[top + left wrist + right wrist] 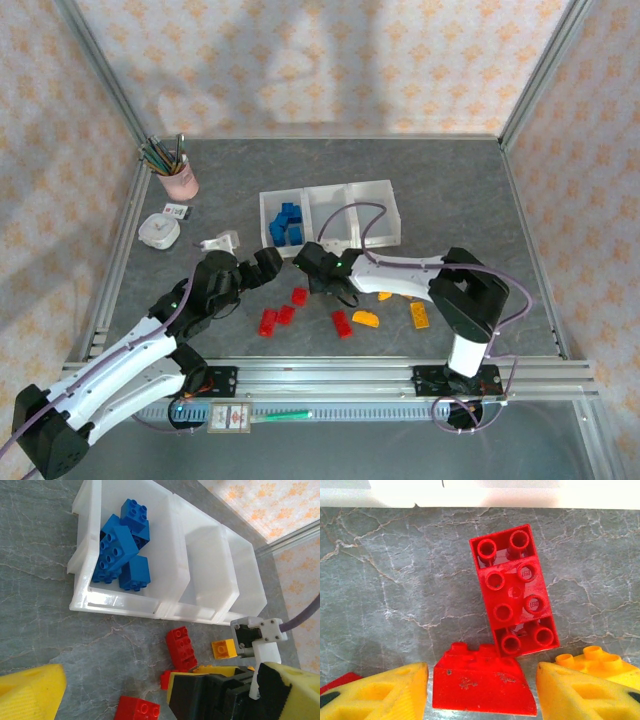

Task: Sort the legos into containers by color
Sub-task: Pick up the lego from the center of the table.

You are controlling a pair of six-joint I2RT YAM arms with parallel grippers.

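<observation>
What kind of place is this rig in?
Probably a lab test cell, not a home: silver aluminium-profile frame, floral-patterned backdrop walls, grey marbled tabletop enclosed by them.

Containers (330,190): three, joined in one row.
Blue legos (117,545): at least four, ahead of left pincer (258,268).
Red legos (342,323): at least four.
Orange-yellow legos (366,318): at least four.
</observation>
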